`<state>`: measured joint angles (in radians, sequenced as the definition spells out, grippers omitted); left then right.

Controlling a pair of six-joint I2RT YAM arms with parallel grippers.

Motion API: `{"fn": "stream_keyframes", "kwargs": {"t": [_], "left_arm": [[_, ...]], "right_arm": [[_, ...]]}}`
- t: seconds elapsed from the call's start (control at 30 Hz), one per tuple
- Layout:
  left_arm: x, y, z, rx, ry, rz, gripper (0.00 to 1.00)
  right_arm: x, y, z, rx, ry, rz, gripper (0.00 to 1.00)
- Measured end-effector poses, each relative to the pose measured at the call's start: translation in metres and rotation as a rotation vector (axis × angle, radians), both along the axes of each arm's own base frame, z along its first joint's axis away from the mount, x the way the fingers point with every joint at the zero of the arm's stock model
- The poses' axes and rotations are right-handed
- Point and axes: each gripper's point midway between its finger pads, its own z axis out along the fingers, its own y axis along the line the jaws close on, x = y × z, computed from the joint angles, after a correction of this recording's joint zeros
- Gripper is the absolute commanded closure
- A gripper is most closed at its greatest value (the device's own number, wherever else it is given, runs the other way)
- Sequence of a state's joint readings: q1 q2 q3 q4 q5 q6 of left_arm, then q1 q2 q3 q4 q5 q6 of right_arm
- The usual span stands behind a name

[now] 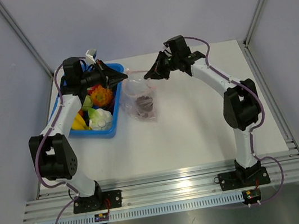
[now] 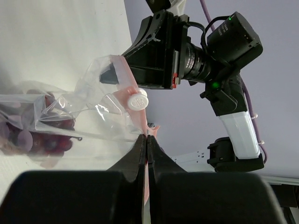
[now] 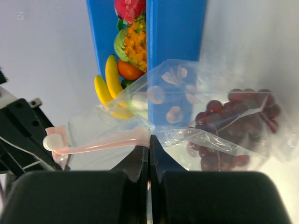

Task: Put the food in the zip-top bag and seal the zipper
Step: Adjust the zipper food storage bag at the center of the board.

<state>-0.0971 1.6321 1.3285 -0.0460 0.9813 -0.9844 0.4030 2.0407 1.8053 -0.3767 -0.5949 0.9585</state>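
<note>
The zip-top bag [image 1: 139,99] lies on the table between my grippers, with purple grapes [image 1: 146,106] inside. Its top edge is lifted. My left gripper [image 1: 125,77] is shut on one end of the pink zipper [image 2: 127,81]. My right gripper [image 1: 147,77] is shut on the other end [image 3: 103,144]. The white slider [image 2: 137,101] sits on the strip near the left gripper's end and also shows in the right wrist view [image 3: 52,142]. The grapes show through the plastic in both wrist views [image 2: 44,135] [image 3: 233,123]. More food, including yellow bananas [image 3: 109,84] and an orange [image 3: 129,71], lies in the tray.
The blue tray [image 1: 116,110] stands left of the bag, under the left arm, holding several toy fruits and vegetables [image 1: 96,106]. Metal frame posts rise at the back corners. The table's right half is bare white.
</note>
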Motion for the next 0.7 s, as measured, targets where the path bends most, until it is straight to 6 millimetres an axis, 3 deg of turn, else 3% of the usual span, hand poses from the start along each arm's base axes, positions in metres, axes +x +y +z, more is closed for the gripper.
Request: {"fn": "stream_keyframes", "kwargs": {"t": [0.17, 0.37, 0.47, 0.57, 0.6, 0.67, 0.7], "left_arm": [[0.011, -0.001, 0.006, 0.081, -0.055, -0.033, 1.0], [0.017, -0.002, 0.007, 0.251, -0.176, -0.13, 1.0], [0.014, -0.005, 0.0, 0.298, -0.194, -0.181, 1.0], [0.014, -0.004, -0.01, 0.327, -0.178, -0.21, 0.97], [0.014, -0.005, -0.014, 0.335, -0.173, -0.217, 0.62], [0.017, -0.004, -0.026, 0.374, -0.161, -0.223, 0.47], [0.019, -0.002, -0.033, 0.392, -0.149, -0.221, 0.35]], "right_arm": [[-0.009, -0.016, 0.015, -0.076, -0.052, -0.029, 1.0], [-0.04, -0.041, 0.085, -0.126, -0.237, -0.051, 1.0], [-0.064, -0.036, 0.106, -0.142, -0.297, -0.028, 1.0], [-0.085, -0.025, 0.105, -0.167, -0.313, -0.003, 1.0], [-0.089, -0.023, 0.101, -0.18, -0.308, 0.001, 1.0], [-0.093, -0.023, 0.089, -0.212, -0.288, -0.004, 1.0], [-0.093, -0.024, 0.081, -0.228, -0.276, -0.011, 1.0]]}}
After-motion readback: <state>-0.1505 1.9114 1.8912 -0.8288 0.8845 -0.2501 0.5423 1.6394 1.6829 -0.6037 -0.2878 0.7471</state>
